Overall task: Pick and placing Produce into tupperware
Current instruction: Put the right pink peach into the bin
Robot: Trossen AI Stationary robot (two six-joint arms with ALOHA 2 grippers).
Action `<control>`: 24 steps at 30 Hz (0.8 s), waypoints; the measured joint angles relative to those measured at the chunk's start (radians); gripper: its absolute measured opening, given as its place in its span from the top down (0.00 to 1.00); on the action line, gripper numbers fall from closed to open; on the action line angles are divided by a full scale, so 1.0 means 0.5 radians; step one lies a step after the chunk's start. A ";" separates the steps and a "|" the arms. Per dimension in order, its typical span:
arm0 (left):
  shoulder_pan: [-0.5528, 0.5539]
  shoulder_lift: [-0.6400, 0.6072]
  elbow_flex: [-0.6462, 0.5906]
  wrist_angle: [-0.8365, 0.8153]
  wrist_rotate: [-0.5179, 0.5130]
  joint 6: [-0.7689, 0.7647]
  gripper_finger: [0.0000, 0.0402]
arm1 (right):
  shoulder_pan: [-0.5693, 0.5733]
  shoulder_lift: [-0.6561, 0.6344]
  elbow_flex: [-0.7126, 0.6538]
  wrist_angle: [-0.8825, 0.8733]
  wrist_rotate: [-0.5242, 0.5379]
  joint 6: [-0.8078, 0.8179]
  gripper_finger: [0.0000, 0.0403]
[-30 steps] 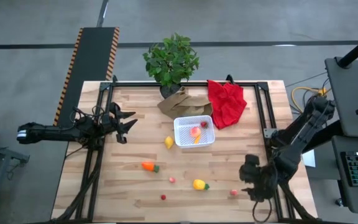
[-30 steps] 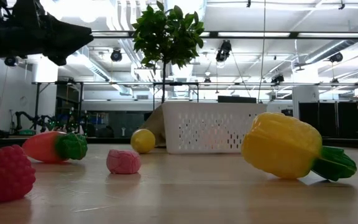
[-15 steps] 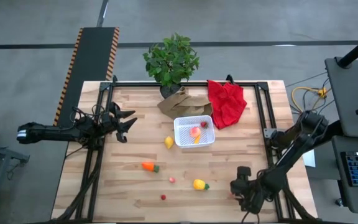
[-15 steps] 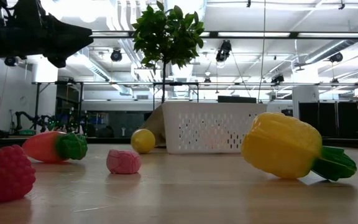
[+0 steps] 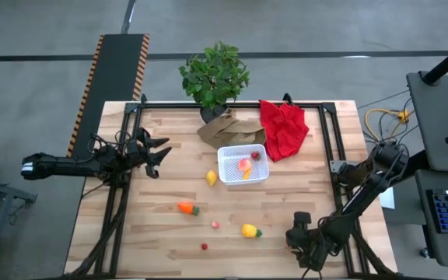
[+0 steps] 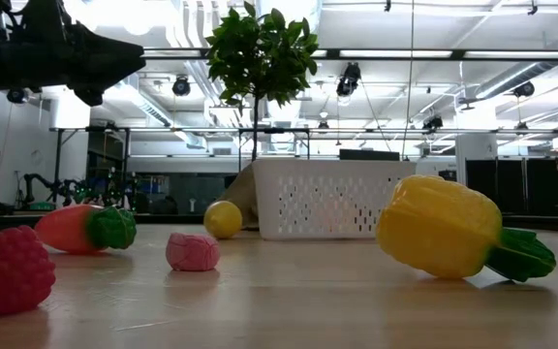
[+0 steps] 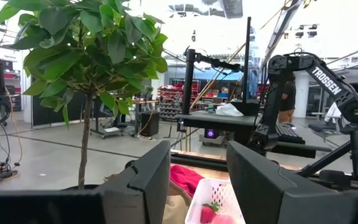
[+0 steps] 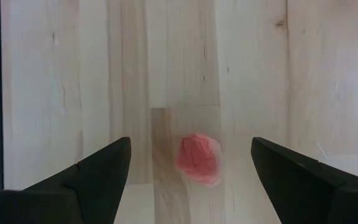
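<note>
- A pale wooden table carries everything, with a workshop hall of lamps and racks behind it in the low view.
- At the far edge stand a leafy potted plant, a crumpled brown paper bag and a red cloth.
- The white tupperware sits just in front of the bag, with a red and a pinkish piece and an orange one already inside.
- Loose produce lies on the boards: a yellow round piece just beside the tupperware, an orange carrot-like piece, a small pink piece, a small red berry and a yellow green-tipped piece.
- My right gripper hangs at the table's near right corner, pointing straight down with its fingers spread wide apart, and another pink piece lies on the wood between them (no contact that I can see).
- My left gripper waits at the table's left edge, fingers parted and holding nothing, facing the plant and tupperware.
</note>
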 joint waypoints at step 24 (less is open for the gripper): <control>0.000 0.083 0.001 -0.002 0.000 0.002 0.64 | 0.008 0.057 0.000 0.020 -0.064 0.052 0.50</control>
